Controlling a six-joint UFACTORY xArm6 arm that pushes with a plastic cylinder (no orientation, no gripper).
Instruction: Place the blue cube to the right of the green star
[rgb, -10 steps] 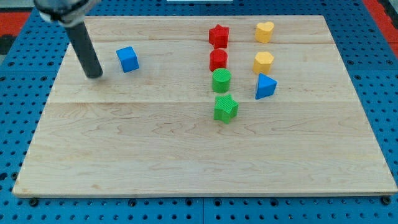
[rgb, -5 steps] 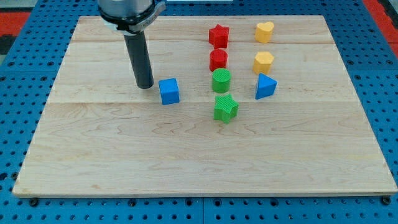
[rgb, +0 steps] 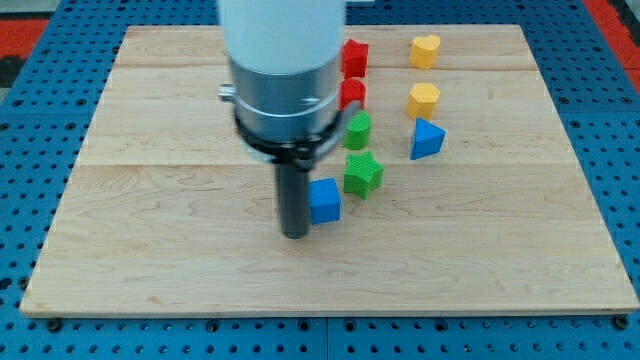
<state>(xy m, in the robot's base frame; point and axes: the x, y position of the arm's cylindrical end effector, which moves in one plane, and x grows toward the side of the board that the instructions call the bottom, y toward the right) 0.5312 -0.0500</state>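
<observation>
Blue cube (rgb: 325, 200) square-on — no long axis — beside my tip (rgb: 295, 234).

Blue cube (rgb: 324, 200), grn star (rgb: 363, 174), red block (rgb: 352, 94) (shape unclear).

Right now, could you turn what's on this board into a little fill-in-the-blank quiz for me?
1. My tip touches the ____ cube from the view's left.
2. The blue cube sits below and to the view's left of the green ____.
3. The two blocks nearest the view's top right corner are both ____.
4. The blue wedge lies just below a ____ block.

Missing words: blue; star; yellow; yellow
</observation>
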